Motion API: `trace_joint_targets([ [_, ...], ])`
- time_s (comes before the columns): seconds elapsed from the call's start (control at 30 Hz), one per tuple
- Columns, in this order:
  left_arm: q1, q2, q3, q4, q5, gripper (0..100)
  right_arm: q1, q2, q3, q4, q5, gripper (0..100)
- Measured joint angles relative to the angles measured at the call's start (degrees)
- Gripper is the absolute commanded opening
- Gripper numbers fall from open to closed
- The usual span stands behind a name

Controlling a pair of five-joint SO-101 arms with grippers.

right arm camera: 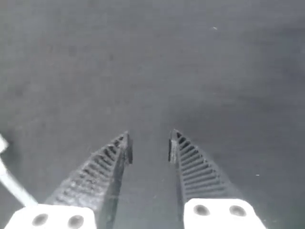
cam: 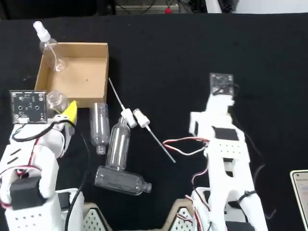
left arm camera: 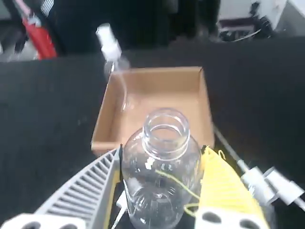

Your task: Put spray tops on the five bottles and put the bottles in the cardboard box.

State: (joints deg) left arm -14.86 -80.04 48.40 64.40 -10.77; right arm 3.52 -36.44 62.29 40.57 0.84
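A clear uncapped bottle (left arm camera: 162, 171) stands upright between the grey and yellow fingers of my left gripper (left arm camera: 162, 152), which is shut on it. In the high view this held bottle (cam: 57, 100) is at the near left edge of the cardboard box (cam: 98, 72). One bottle with a spray top (cam: 48, 43) leans in the box's far left corner (left arm camera: 114, 57). Three uncapped bottles lie on the table (cam: 99, 126), (cam: 118, 143), (cam: 122, 180). Two loose spray tops (cam: 127, 114), (cam: 141, 118) lie beside them. My right gripper (right arm camera: 149, 143) is open over bare black table.
The long dip tubes of the spray tops (cam: 161, 142) stretch across the table between the two arms. Red and white cables (cam: 185, 147) hang off the right arm (cam: 224, 144). A white object (cam: 301, 192) sits at the right edge.
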Motion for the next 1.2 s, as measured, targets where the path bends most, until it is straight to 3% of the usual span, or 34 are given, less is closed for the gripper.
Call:
trace_joint_targets([
  [0.17,-2.20,1.14,4.66,0.00,-0.26,21,-6.33,0.00,-3.08,5.10,0.00,13.4],
  [0.53,-2.20,1.14,11.43,0.00,-0.26,21,-25.14,0.00,-9.32,5.27,0.00,13.4],
  [0.7,-2.20,1.14,11.52,0.00,1.58,21,-31.38,7.56,-15.12,5.27,-2.11,13.5],
  [0.9,-2.20,1.14,11.52,0.00,2.02,21,-33.49,25.58,-26.99,8.79,-2.02,14.1],
  [1.07,-2.20,1.14,11.52,0.00,2.02,21,-33.49,41.32,-41.23,20.13,-2.02,22.8],
  [1.2,-2.20,1.14,11.52,0.00,2.02,21,-33.41,50.64,-51.25,27.87,-2.02,22.1],
])
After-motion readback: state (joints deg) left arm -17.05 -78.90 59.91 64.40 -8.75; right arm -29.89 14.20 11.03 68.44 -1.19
